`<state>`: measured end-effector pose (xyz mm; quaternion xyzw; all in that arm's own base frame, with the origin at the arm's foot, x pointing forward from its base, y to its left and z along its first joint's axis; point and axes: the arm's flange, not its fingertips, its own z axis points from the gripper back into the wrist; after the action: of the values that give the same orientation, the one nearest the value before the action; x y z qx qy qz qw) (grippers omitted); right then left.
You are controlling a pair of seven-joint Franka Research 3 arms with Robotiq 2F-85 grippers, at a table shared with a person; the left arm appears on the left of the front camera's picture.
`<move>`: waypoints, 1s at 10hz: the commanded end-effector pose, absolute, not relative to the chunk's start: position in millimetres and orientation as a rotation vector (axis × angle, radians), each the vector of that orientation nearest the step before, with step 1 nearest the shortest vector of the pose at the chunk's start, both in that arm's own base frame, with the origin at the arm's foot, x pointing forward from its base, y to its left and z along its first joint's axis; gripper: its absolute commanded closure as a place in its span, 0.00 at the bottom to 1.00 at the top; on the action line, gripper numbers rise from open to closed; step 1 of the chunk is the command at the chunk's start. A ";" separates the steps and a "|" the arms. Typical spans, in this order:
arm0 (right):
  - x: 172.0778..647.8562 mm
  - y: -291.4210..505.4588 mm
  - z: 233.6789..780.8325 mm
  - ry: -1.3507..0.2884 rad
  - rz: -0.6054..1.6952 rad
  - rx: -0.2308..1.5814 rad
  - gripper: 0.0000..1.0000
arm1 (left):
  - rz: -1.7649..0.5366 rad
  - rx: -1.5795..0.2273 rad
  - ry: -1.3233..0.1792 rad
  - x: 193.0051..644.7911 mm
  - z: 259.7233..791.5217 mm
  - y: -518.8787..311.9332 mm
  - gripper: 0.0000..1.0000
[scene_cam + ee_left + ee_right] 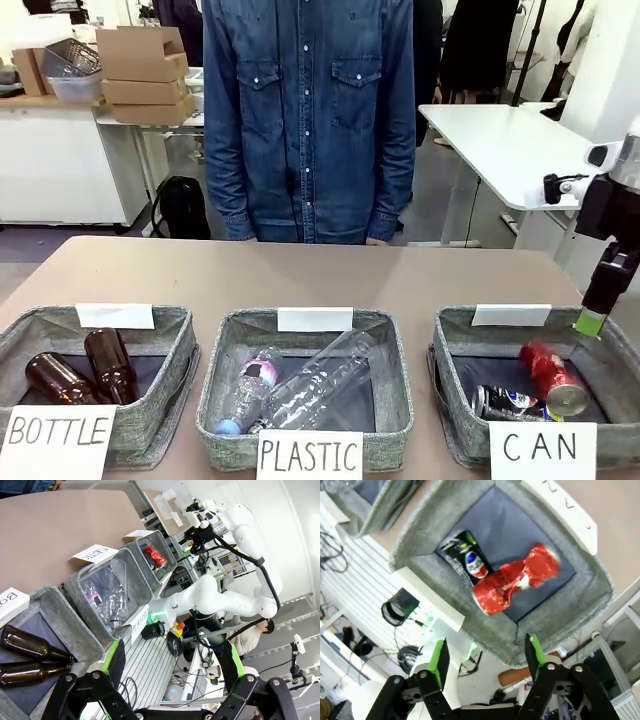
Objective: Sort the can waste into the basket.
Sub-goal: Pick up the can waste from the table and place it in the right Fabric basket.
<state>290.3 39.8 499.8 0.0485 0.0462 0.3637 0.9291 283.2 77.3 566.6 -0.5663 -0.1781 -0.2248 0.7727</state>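
The grey CAN basket (447,345) stands at the table's front right behind its handwritten sign. A shiny red can (550,375) and a dark printed can (505,402) lie inside on the dark bottom. My right gripper (590,322) hangs just above the basket's right rim. In the right wrist view its jaws (486,650) stand apart with nothing between them. They look down on the red can (515,580), slightly blurred, the dark can (467,560) and the basket's wall (555,625). My left gripper (175,655) is open and holds nothing, off the table's left end.
A BOTTLE basket (40,325) with two brown glass bottles sits front left. A PLASTIC basket (230,335) with clear bottles is in the middle. A person in a denim shirt (310,120) stands at the far edge. The tabletop behind the baskets is bare.
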 end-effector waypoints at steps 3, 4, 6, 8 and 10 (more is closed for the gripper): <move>299.0 36.0 501.1 0.089 0.776 0.114 0.00 | -0.502 -1.241 -0.406 282.5 567.8 76.2 0.01; 299.9 36.9 501.9 0.088 0.774 0.116 0.00 | -0.502 -1.241 -0.406 282.5 567.8 76.2 0.01; 301.3 37.7 501.8 0.081 0.753 0.130 0.00 | -0.502 -1.241 -0.406 282.5 567.8 76.2 0.01; 306.9 37.3 506.8 0.031 0.673 0.198 0.00 | -0.502 -1.241 -0.406 282.5 567.8 76.2 0.01; 323.0 34.4 525.6 -0.116 0.577 0.607 0.00 | -0.502 -1.241 -0.406 282.5 567.8 76.2 0.01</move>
<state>308.8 33.0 517.3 0.1799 -0.0044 0.3081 0.9342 283.2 77.4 566.6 -0.5662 -0.1783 -0.2247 0.7728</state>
